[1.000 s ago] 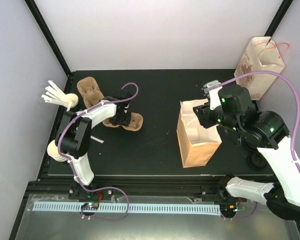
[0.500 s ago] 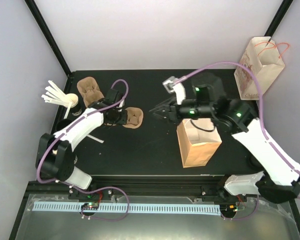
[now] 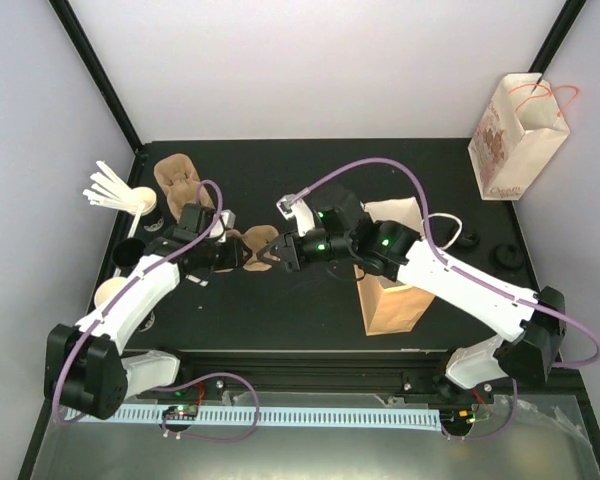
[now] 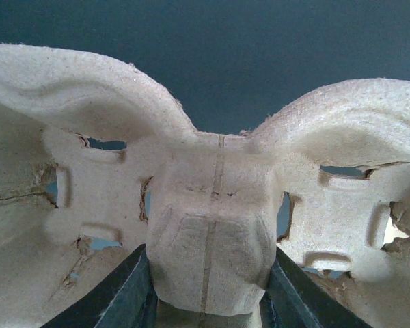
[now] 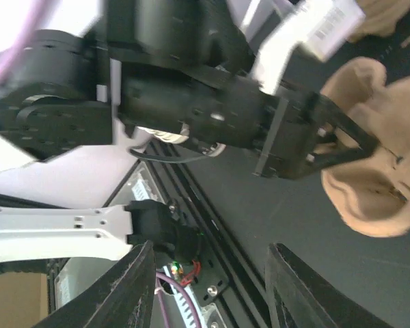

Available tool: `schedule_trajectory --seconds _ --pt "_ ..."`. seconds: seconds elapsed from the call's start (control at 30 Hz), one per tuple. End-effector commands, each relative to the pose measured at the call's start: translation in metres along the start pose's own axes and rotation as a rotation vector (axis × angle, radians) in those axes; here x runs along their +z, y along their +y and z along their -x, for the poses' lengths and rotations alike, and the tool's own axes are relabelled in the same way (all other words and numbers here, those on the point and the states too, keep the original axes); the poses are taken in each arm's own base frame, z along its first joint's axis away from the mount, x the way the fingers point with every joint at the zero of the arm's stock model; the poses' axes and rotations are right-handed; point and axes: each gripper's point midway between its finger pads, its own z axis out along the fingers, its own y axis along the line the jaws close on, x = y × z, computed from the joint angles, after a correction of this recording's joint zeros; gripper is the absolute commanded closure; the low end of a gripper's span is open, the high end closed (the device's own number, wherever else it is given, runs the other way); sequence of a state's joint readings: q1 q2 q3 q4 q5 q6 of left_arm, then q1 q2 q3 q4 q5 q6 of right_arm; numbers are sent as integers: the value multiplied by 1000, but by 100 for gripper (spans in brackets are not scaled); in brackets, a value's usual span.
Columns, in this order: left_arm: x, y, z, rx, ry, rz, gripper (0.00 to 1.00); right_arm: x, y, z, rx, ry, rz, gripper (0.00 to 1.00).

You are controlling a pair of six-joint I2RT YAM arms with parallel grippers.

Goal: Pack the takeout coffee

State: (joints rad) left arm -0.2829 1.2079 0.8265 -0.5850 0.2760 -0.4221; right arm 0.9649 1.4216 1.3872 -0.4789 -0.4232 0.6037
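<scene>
A cream paper cup point(image 3: 109, 293) stands at the table's left edge, apart from both grippers. My left gripper point(image 3: 230, 253) is shut on the middle ridge of a tan pulp cup carrier point(image 3: 252, 243). In the left wrist view the carrier point(image 4: 212, 205) fills the frame, and both fingers point(image 4: 130, 297) press its central hump. My right gripper point(image 3: 273, 254) is open and empty, just right of the carrier. The right wrist view shows the carrier point(image 5: 372, 171) held by the left gripper, beyond my open fingers point(image 5: 133, 287). Black round lids point(image 3: 510, 258) lie at the right.
An open brown paper bag point(image 3: 395, 285) stands right of centre, under my right arm. A second pulp carrier point(image 3: 177, 175) lies at the back left. White stirrers point(image 3: 105, 186) stick out of a cup at the left edge. A patterned paper bag point(image 3: 515, 135) stands at the back right.
My right arm has swung left from the brown bag to the carrier. My left arm has stretched out and shifted the carrier slightly left and nearer.
</scene>
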Motion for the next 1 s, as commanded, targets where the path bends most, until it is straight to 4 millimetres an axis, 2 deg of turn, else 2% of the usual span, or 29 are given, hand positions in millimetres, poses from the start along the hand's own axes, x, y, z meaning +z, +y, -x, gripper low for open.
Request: schedule_trajectory --seconds 0.0,0.13,0.33,0.5,0.77,0.97 --pt "-16 -33 6 -28 -35 -233 62 8 -5 11 34 -94 9 53" --pt "-25 -48 -1 -39 -20 -347 62 7 -22 8 66 -129 -58 54" --pt "-42 -72 -8 -29 -28 -514 59 -15 -30 15 102 -265 -83 68" --pt "-50 -79 -9 -23 -27 -558 59 -30 -32 14 122 -326 -91 71" --pt "-62 -91 -10 -16 -24 -624 59 -26 -33 7 129 -290 -80 76" --pt "-69 -96 -10 -7 -29 -654 58 -30 -35 9 127 -307 -97 78"
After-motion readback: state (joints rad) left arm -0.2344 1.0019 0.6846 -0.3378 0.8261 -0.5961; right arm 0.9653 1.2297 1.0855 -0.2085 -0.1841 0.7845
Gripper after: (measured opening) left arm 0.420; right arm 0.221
